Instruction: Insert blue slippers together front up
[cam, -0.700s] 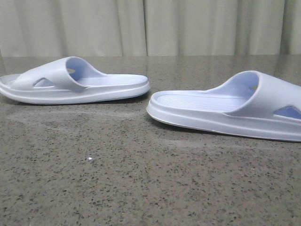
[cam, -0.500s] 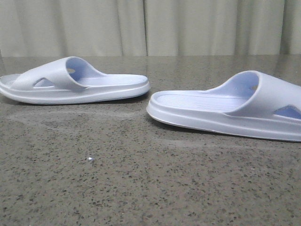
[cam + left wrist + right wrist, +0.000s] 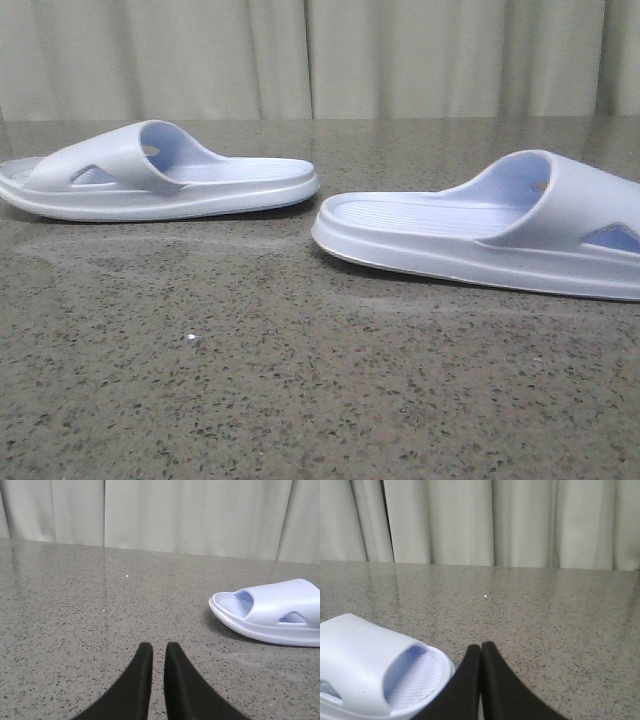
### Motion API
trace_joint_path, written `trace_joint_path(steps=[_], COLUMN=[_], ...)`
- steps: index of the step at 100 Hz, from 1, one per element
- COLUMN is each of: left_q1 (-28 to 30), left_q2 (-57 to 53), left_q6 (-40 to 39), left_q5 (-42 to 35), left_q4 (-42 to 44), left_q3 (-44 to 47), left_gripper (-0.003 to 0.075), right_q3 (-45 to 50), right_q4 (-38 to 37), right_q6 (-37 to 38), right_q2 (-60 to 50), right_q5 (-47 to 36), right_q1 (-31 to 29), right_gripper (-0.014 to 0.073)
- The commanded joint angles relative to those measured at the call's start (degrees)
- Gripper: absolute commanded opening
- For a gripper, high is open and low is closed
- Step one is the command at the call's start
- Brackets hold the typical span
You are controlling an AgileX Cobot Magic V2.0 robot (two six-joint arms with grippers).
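Note:
Two pale lavender-blue slippers lie sole-down on the speckled grey table, heels toward each other with a small gap between them. In the front view the left slipper (image 3: 160, 175) sits farther back and the right slipper (image 3: 490, 230) is nearer. Neither gripper shows in the front view. In the left wrist view my left gripper (image 3: 159, 647) has its black fingers almost together, only a thin slit between them, holding nothing, and the left slipper (image 3: 272, 612) lies off to one side, apart from it. In the right wrist view my right gripper (image 3: 481, 646) is shut and empty, close beside the right slipper's toe end (image 3: 375, 670).
A pale pleated curtain (image 3: 320, 60) hangs behind the table's far edge. The grey stone tabletop (image 3: 300, 380) stretches in front of the slippers. A tiny white speck (image 3: 191, 339) lies on it at front left.

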Motion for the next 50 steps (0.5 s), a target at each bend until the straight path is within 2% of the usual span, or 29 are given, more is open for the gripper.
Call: trace_joint_path(steps=[1, 11, 27, 50], left_q1=[0.0, 0.0, 0.0, 0.0], left_q2=[0.6, 0.6, 0.6, 0.6], left_q6=[-0.6, -0.6, -0.6, -0.6], left_q5=[-4.8, -5.5, -6.1, -6.1], left_q4=[-0.5, -1.2, -9.0, -11.8], left_q3=[0.6, 0.6, 0.6, 0.6], left_gripper=[0.0015, 0.0015, 0.0015, 0.0015], right_q3=[1.2, 1.2, 1.2, 1.2], right_q4=[-0.4, -0.4, 0.6, 0.6], right_q6=[-0.1, -0.1, -0.1, -0.1], right_q2=[0.6, 0.6, 0.6, 0.6], right_q5=[-4.8, -5.1, -7.0, -10.9], right_q1=[-0.3, -0.3, -0.3, -0.3], right_gripper=[-0.0081, -0.0081, -0.0081, -0.0081])
